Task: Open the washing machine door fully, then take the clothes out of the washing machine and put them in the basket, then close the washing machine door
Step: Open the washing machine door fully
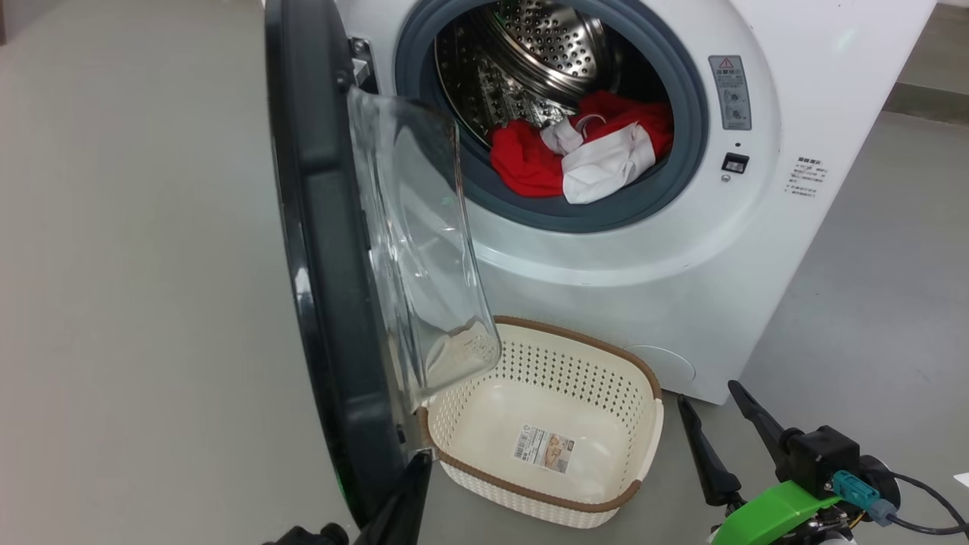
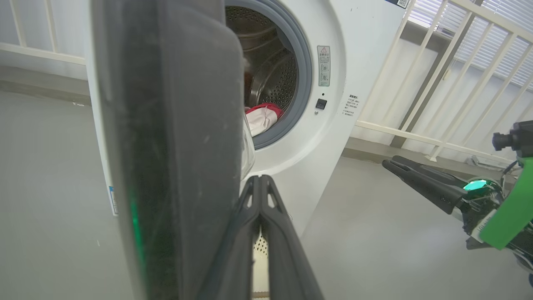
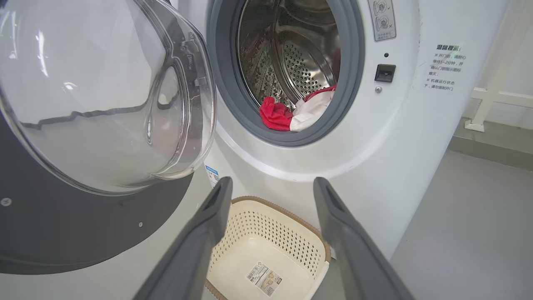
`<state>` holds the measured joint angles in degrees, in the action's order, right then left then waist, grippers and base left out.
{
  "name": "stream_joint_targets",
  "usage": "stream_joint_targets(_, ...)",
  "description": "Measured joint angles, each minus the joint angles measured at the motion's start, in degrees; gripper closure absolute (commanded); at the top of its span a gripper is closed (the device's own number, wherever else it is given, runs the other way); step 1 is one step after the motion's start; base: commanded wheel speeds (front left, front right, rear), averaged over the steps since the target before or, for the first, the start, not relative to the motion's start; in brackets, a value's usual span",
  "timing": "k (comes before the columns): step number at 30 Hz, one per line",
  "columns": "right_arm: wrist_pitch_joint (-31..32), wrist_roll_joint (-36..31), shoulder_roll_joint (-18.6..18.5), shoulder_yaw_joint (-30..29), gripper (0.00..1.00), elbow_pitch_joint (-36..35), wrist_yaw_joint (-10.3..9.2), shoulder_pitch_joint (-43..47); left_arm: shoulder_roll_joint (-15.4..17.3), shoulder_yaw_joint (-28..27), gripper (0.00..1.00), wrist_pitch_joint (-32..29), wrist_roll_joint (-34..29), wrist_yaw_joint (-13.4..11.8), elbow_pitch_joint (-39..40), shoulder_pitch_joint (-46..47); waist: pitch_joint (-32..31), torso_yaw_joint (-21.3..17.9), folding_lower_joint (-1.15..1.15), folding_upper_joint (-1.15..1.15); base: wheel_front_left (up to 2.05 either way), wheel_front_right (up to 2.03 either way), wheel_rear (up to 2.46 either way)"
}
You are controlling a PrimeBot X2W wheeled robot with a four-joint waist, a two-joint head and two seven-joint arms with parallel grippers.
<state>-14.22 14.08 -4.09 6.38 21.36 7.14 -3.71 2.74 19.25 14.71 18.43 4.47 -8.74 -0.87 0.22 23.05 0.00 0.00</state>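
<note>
The washing machine door (image 1: 325,265) stands swung out, edge-on to me, its glass bowl (image 1: 416,250) facing the white washing machine (image 1: 681,250). Red and white clothes (image 1: 583,147) lie at the drum's front lip. The cream basket (image 1: 651,378) sits empty on the floor below the opening, partly behind the door. My left gripper (image 1: 420,462) is shut on nothing, its tip right beside the door's lower rim (image 2: 166,146). My right gripper (image 1: 707,391) hangs open and empty to the right of the basket. In its wrist view, the right gripper (image 3: 272,183) points over the basket (image 3: 291,216) toward the clothes (image 3: 291,114).
Grey floor surrounds the machine. A white railing (image 2: 437,83) runs behind and to the right of it. The open door blocks the left side of the drum opening and overhangs the basket's left corner.
</note>
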Motion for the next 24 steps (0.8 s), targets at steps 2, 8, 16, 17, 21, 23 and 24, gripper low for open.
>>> stream_joint_targets(2, 0.0, 0.01, 0.04, 0.01, 0.0, -0.03, 0.0, 0.01, -0.03, -0.59, 1.0, 0.0, 0.01, 0.0, -0.25, 0.0, -0.06, 0.09, 0.0, 0.0, 0.0, 0.0, 0.0)
stream_joint_targets(8, 0.0, 0.0, 0.2, 0.0, 0.0, -0.31, 0.0, 0.02, -0.2, -2.22, 1.0, 0.0, 0.22, 0.0, -0.57, -0.02, 0.08, 0.56, 0.0, 0.0, 0.0, 0.0, 0.0)
stream_joint_targets(16, 0.0, 0.0, 0.25, -0.01, 0.0, -0.38, 0.0, 0.02, -0.2, -7.83, 1.0, 0.0, -0.22, -0.16, -0.83, -0.04, 0.22, 1.43, 0.0, 0.0, 0.0, 0.0, 0.0)
stream_joint_targets(17, 0.0, 0.0, 0.26, 0.0, 0.0, -0.4, 0.0, 0.02, -0.19, -8.55, 1.0, 0.0, -0.31, -0.16, -0.83, -0.05, 0.2, 1.5, 0.0, 0.0, 0.0, 0.0, 0.0)
stream_joint_targets(21, 0.0, 0.0, 0.36, 0.13, 0.0, -0.4, 0.0, 0.02, -0.09, -12.3, 1.0, 0.0, -0.34, -0.41, -0.92, -0.09, 0.14, 1.68, 0.0, 0.0, 0.0, 0.0, 0.0)
stream_joint_targets(23, 0.0, 0.0, 0.41, 0.18, 0.0, -0.41, 0.0, 0.03, 0.05, -13.84, 1.0, 0.0, -0.76, -0.42, -1.05, -0.08, 0.19, 1.72, 0.0, 0.0, 0.0, 0.0, 0.0)
stream_joint_targets(24, 0.0, 0.0, 0.43, 0.19, 0.0, -0.43, 0.0, 0.03, 0.14, -14.52, 1.0, 0.0, -0.83, -0.42, -1.13, -0.06, 0.27, 1.74, 0.0, 0.0, 0.0, 0.0, 0.0)
